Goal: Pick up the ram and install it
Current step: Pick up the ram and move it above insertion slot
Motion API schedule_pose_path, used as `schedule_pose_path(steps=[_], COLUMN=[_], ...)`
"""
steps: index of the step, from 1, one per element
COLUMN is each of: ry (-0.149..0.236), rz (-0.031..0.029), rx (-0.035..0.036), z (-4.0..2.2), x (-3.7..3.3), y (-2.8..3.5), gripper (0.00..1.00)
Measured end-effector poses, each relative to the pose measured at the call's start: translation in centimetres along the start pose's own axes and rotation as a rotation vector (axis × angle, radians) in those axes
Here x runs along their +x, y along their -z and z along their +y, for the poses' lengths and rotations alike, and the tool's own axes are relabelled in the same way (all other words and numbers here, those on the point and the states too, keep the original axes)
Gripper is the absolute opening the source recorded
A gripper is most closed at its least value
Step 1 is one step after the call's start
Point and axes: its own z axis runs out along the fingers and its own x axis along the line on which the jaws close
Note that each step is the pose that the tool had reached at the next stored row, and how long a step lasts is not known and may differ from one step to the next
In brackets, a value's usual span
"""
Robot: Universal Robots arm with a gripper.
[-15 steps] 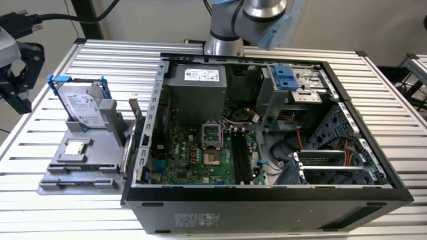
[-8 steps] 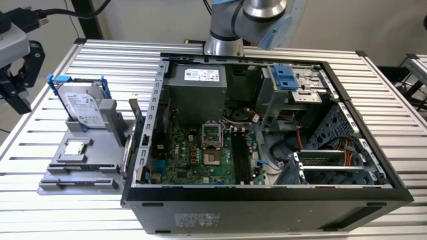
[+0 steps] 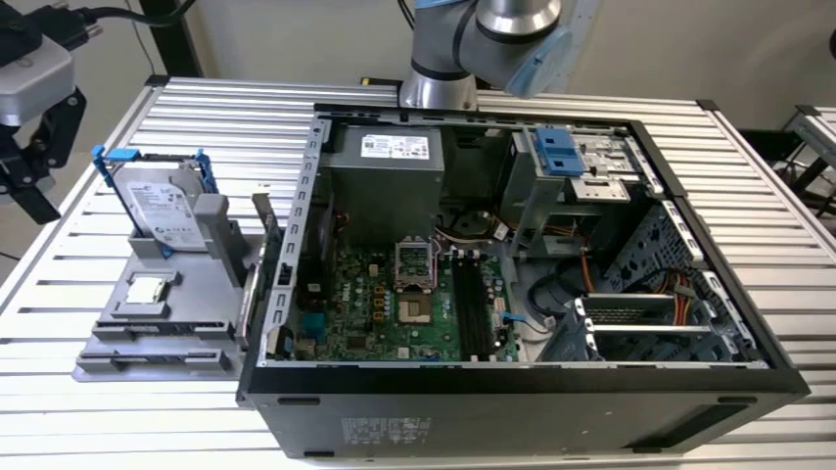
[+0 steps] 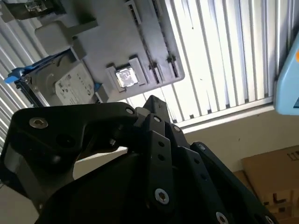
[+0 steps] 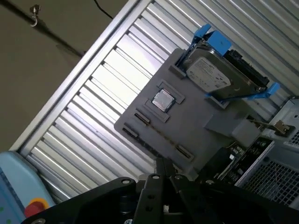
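a black gripper is hanging at the exterior view's far left, up over the edge of a slatted metal table. in both wrist views its fingers are meeting at a point, closed, with nothing between them. open air is lying all around it.

the nearest thing below it is a grey fixture tray, sitting close to the table's edge at the exterior view's left. the ram appears to be sitting in this tray. it is showing as a thin strip seen edge-on between two small clips, just beside a square silver processor chip. its chips are too thin to make out. at the tray's far end a hard drive in a blue bracket is standing tilted on its edge.

just beside the tray, an open computer case is lying on its side and taking up the middle of the table. its long dark memory slots are facing up on the green board, well apart from the gripper. the arm is rising behind the case.

bare slats are showing around the case. cardboard boxes are sitting on the floor beyond the table's edge.
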Motion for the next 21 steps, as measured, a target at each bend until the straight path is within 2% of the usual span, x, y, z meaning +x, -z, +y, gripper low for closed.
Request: schedule_pose_path(steps=[8, 15, 21], ry=[0.142, 0.209, 0.315], rz=[0.0070, 0.0102, 0.0154], rx=[-0.0027, -0.0039, -0.0059], z=[-0.01, -0.55, -0.55], x=[-0.01, -0.63, -0.64], y=[0.01, 0.02, 0.02], gripper=[0.00, 0.00, 0.00])
